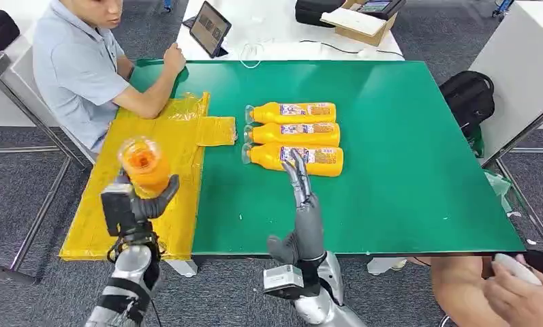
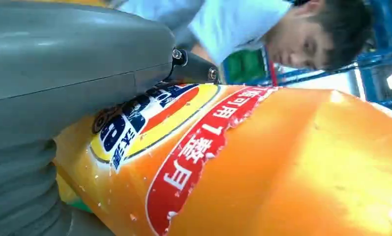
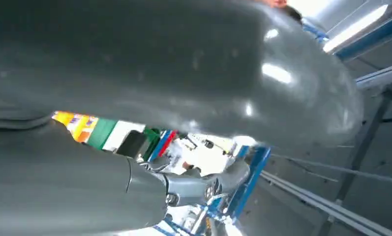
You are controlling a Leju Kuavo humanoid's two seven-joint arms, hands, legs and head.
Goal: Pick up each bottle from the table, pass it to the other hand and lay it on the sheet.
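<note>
My left hand (image 1: 137, 201) grips an orange bottle (image 1: 144, 163) upright above the yellow sheet (image 1: 152, 170), its capped top facing the camera. The left wrist view shows that bottle's label (image 2: 194, 147) close up against the grey palm (image 2: 61, 73). Three more orange bottles lie side by side on the green table (image 1: 405, 150): far (image 1: 292, 112), middle (image 1: 294, 133), near (image 1: 302, 159). My right hand (image 1: 302, 204) is open with fingers stretched forward, fingertips over the near bottle. The right wrist view shows its grey thumb (image 3: 184, 64) close up.
A person in a grey shirt (image 1: 78, 68) sits at the table's far left corner, forearm resting by the sheet. A tablet (image 1: 209, 28) and a box (image 1: 360, 20) stand on the white table behind. Another person's hands (image 1: 520, 286) are at the lower right. A black backpack (image 1: 469, 95) lies right of the table.
</note>
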